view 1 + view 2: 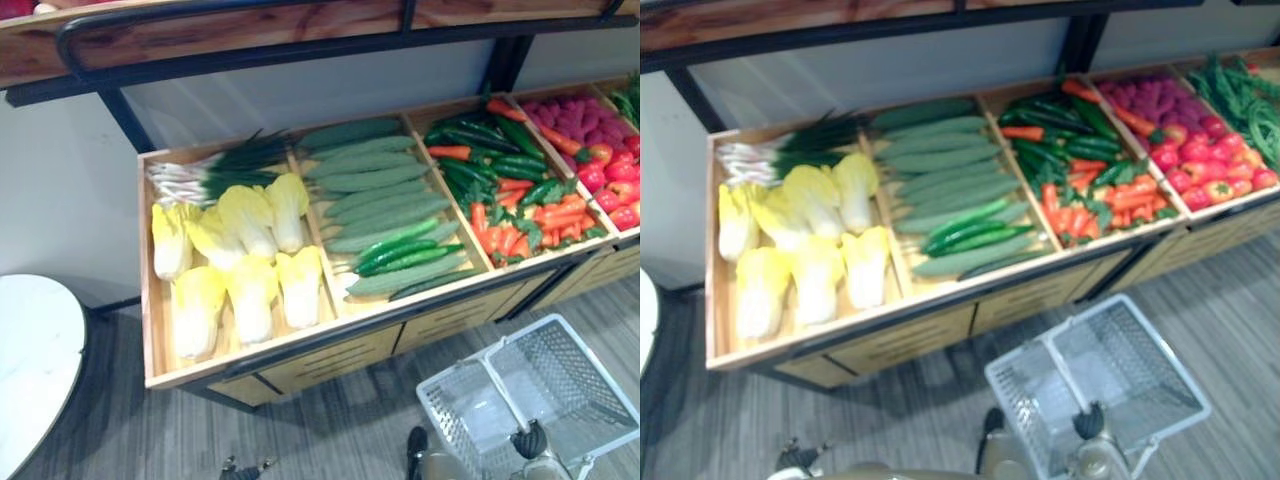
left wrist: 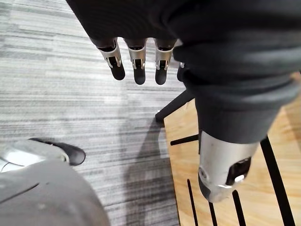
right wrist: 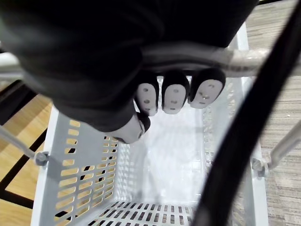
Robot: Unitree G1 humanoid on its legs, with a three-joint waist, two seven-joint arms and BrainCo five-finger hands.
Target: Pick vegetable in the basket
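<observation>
A white plastic basket point(image 1: 560, 385) hangs in front of a wooden vegetable stand point(image 1: 300, 350), low on the right. My right hand point(image 3: 175, 96) is shut on its pale handle point(image 3: 244, 59), with the fingers curled round the bar. Nothing lies inside the basket point(image 3: 84, 155). The stand's bins hold pale yellow cabbages point(image 1: 245, 260), green onions point(image 1: 215, 170), long green cucumbers point(image 1: 385, 215), and green peppers mixed with carrots point(image 1: 510, 190). My left hand point(image 2: 136, 59) hangs beside the stand over the grey floor, its fingers straight and holding nothing.
Red peppers point(image 1: 615, 180) and purple produce point(image 1: 570, 115) fill the far right bins. An upper wooden shelf on a black frame point(image 1: 250, 40) overhangs the back of the stand. A white round table point(image 1: 35, 360) stands at the left. Grey striped floor lies in front.
</observation>
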